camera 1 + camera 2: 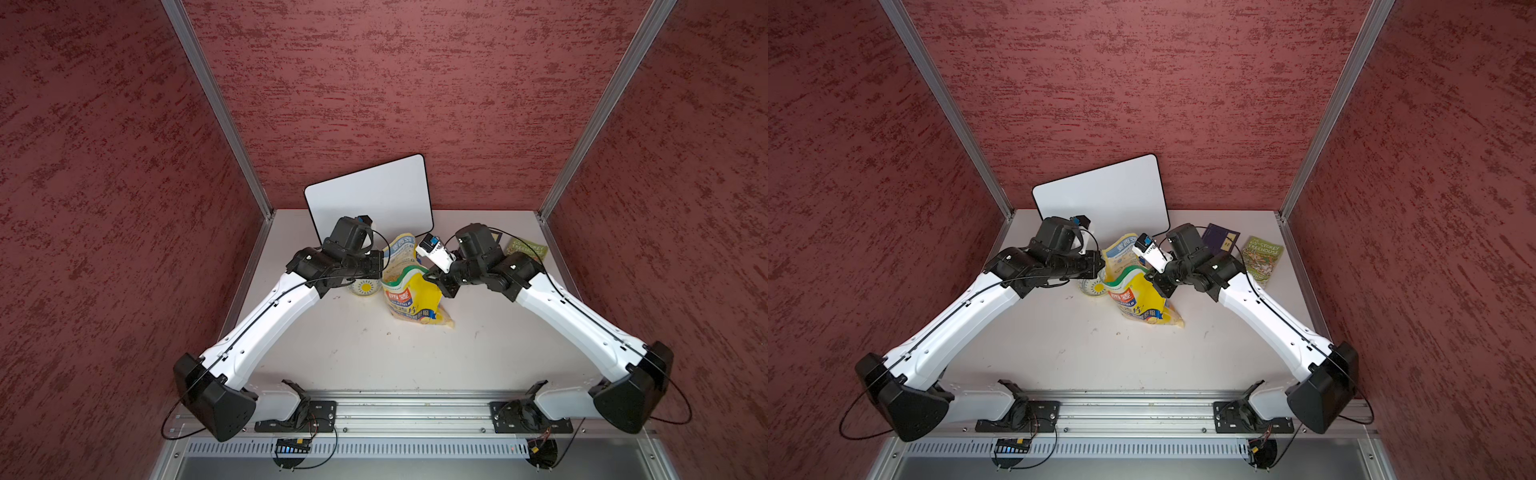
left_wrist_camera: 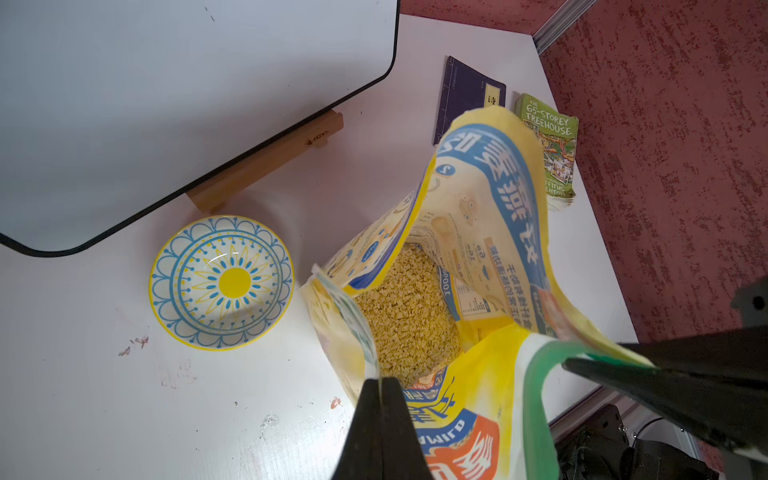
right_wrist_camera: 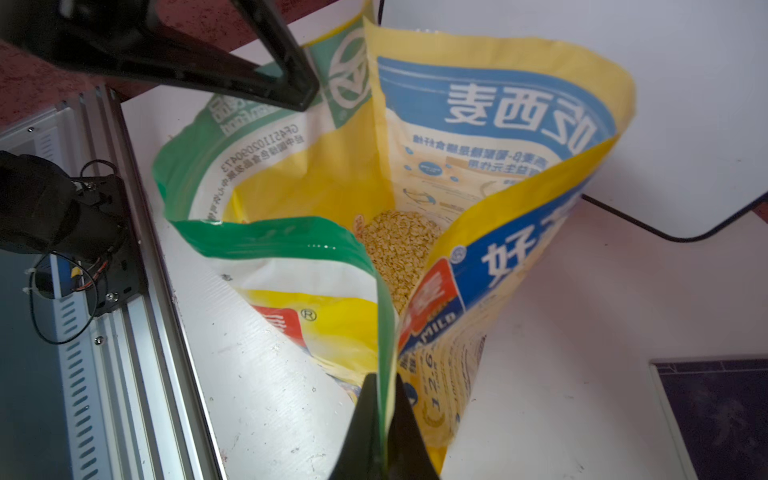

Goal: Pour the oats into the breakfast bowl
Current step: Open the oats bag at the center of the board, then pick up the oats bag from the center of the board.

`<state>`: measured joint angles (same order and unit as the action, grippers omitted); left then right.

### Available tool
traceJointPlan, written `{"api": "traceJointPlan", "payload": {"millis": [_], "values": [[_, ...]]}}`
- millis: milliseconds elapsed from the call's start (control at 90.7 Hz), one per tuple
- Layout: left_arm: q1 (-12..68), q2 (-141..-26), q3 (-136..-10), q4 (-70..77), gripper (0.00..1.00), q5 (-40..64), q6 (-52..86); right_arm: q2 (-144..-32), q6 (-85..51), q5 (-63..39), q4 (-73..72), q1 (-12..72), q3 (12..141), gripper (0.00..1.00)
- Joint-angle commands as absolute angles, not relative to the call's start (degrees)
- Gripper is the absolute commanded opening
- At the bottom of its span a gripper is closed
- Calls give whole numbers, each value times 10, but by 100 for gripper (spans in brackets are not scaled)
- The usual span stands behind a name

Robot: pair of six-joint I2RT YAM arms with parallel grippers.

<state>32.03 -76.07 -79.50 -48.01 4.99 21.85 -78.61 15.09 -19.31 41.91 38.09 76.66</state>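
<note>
Between my two wrists, on the smooth white table [image 1: 374, 345], the crinkled yellow plastic bag [image 1: 409, 295] stands upright with its mouth drawn open. My left gripper [image 2: 380, 380] is pinched tight on one thin edge of the rim. My right gripper [image 3: 384, 382] is clamped flat on the glossy green-and-white strip opposite, so the film spreads into a wide funnel. Deep inside lie the oats [image 2: 409, 311], a loose bed of pale beige flakes, rough and dry-looking. Just beside the bag, on my left arm's side, sits the breakfast bowl [image 2: 222, 282]. It is round, shallow, glazed ceramic with a blue scalloped rim and a yellow flower centre. Behind it a flat whiteboard [image 2: 187, 83] with rounded corners leans in a wooden block [image 2: 270, 160]. Toward the far right corner lie a dark purple book [image 2: 467, 95] and a green paperback [image 2: 548, 141].
</note>
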Motion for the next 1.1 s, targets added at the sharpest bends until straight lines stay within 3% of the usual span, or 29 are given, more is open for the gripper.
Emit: {"api": "traceJointPlan", "payload": {"millis": [0, 33, 132, 242, 320, 485, 650, 860, 1091], "values": [[313, -762, -811, -418, 0, 52, 210, -767, 112, -194, 369, 401, 767, 0], [313, -764, -811, -418, 0, 52, 208, -766, 107, -179, 370, 401, 767, 4], [302, -766, -813, -420, 0, 50, 203, -749, 91, -107, 368, 401, 751, 27], [285, -766, -813, -418, 0, 56, 202, -697, 56, -45, 329, 401, 686, 76], [278, -769, -813, -419, 0, 60, 201, -635, 33, -39, 256, 401, 597, 97], [272, -772, -807, -417, 0, 64, 201, -500, 23, -82, 0, 401, 360, 99], [270, -776, -808, -418, 0, 61, 203, -509, 18, -103, -150, 408, 247, 99], [270, -778, -808, -419, 0, 59, 205, -609, 25, -90, -430, 417, 123, 99], [271, -778, -810, -425, 0, 60, 207, -821, 21, -127, -725, 433, 91, 99]]}}
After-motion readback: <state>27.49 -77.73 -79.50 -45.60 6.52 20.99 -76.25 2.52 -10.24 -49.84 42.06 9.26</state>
